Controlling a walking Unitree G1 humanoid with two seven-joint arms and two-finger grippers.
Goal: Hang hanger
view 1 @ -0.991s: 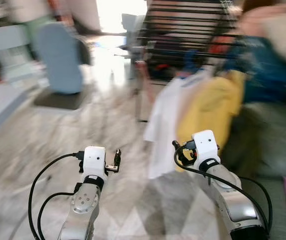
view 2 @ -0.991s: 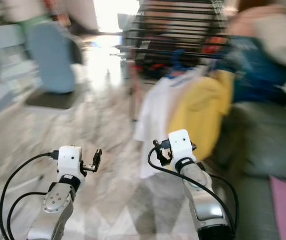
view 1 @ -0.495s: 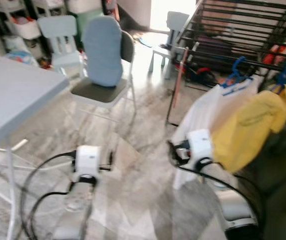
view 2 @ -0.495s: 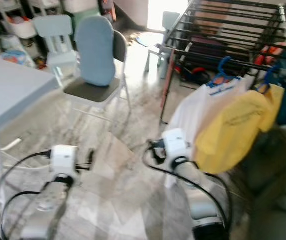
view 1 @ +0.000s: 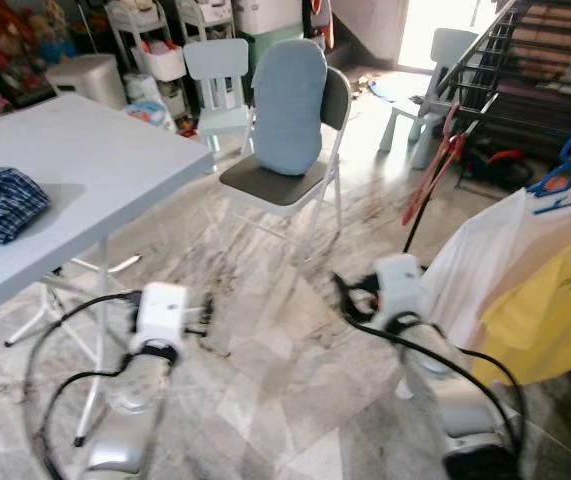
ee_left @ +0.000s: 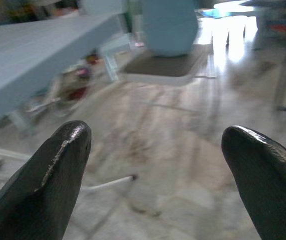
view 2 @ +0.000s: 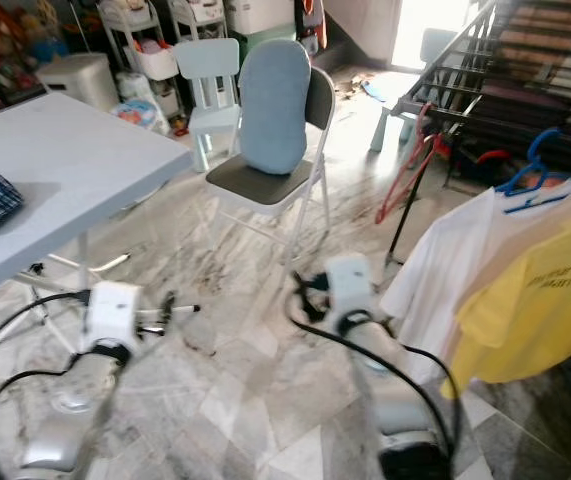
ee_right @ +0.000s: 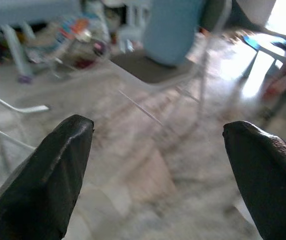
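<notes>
Both grippers are held spread and empty: in the left eye view the right gripper is nearer the blue hanger on the rack, up to its right; in the left wrist view, the left gripper faces bare floor.

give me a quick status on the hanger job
Left pincer and right pincer open, empty, well above the marble floor. Red hanger on black drying rack, untouched. Grey folding chair with blue cushion stands ahead.

Table left, chair ahead — hung shirts right, rack behind them.
</notes>
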